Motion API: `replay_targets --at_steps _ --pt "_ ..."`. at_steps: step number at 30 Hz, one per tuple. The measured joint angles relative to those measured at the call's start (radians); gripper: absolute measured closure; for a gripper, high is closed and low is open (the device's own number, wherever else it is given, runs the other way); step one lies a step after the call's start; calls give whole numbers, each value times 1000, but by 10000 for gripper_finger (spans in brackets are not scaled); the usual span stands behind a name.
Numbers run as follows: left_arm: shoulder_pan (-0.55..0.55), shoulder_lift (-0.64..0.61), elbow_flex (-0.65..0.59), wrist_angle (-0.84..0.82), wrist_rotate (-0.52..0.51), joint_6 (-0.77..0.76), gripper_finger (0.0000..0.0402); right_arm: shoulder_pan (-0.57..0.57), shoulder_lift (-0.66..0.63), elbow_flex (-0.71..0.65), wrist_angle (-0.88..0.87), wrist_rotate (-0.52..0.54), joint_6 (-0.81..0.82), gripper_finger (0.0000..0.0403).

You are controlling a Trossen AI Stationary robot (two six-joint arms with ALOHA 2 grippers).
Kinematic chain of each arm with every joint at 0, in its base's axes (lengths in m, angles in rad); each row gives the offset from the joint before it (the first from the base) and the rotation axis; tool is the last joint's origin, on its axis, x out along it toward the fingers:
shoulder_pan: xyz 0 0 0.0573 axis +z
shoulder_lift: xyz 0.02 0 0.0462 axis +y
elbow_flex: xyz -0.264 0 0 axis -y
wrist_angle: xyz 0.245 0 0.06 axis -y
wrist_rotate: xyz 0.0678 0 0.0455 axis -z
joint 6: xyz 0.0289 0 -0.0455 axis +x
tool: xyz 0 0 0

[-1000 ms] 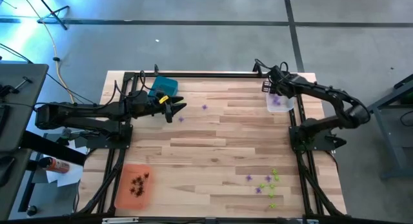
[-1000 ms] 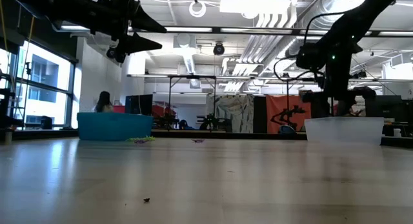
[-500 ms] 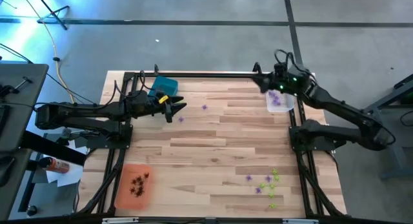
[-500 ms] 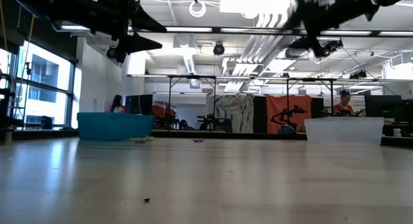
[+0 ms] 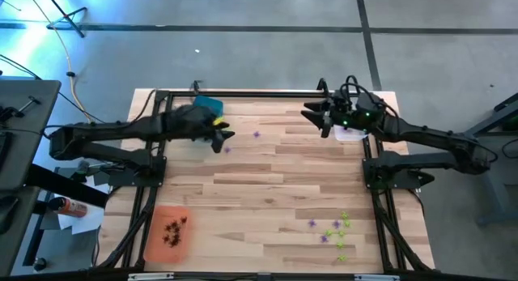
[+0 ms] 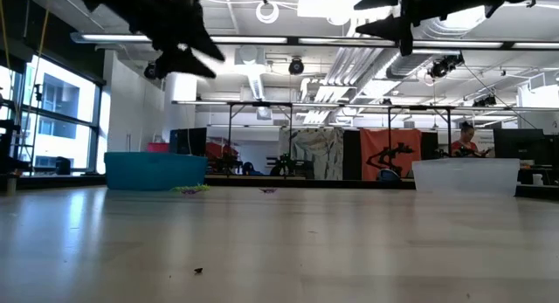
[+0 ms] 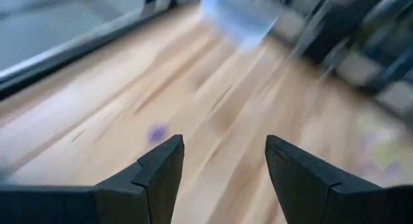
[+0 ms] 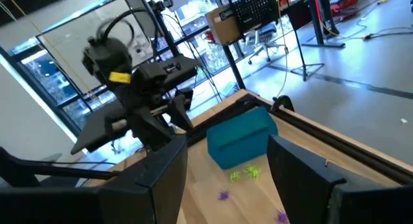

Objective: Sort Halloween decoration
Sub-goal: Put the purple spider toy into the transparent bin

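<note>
Swinging off the clear tray (image 5: 350, 132) at the tabletop's far right corner, the right gripper (image 5: 312, 117) hangs parted and empty — drop apparently made; left gripper (image 5: 222, 138) parted, hovering near two purple trinkets (image 5: 256, 134).

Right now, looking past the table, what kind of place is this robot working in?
Probably an open lab or workshop: exposed ducts and strip lights on the ceiling, metal-framed stands across a wide floor, and tall windows along one side.
</note>
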Motion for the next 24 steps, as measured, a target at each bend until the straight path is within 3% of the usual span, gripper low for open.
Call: replay_targets --at_steps 3,7,17,24 --pt "30 111 101 -204 3 77 197 -6 17 0 0 1 0 194" --pt "39 224 123 -291 60 175 197 -8 32 0 -1 0 10 194" --pt "15 344 14 -255 16 461 197 -7 78 0 -15 9 29 194" --pt "20 417 8 -161 20 686 197 -7 144 0 -9 9 73 194"
